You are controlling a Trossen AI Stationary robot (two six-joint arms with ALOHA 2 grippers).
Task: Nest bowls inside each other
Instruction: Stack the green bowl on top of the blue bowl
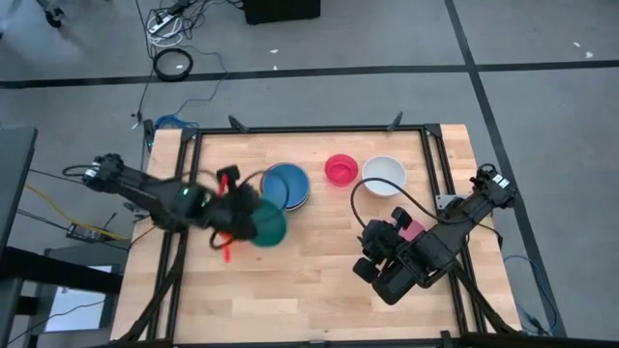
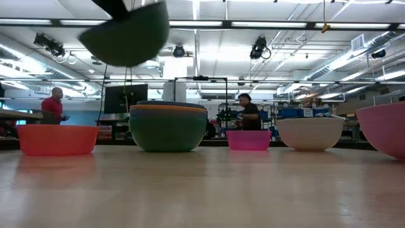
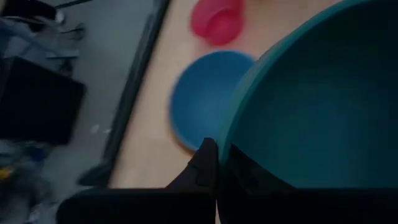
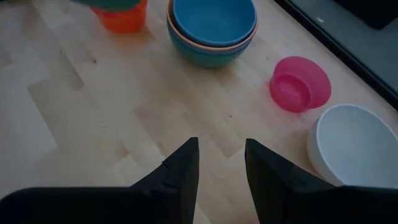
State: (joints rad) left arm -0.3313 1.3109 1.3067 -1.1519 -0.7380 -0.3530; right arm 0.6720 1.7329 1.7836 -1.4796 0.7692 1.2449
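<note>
Pinching the teal bowl (image 1: 266, 224)'s rim, apparently airborne, left gripper (image 3: 217, 163); right gripper (image 4: 221, 163) parted.

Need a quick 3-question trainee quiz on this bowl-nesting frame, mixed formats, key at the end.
1. True or false: the left gripper is shut on the teal bowl, held above the table.
2. Which bowl sits between the nested stack and the white bowl? A) magenta bowl B) a yellow one C) a black one
3. Fill in: the right gripper is ___ and empty.

Key: 1 true; 2 A; 3 open.
</note>
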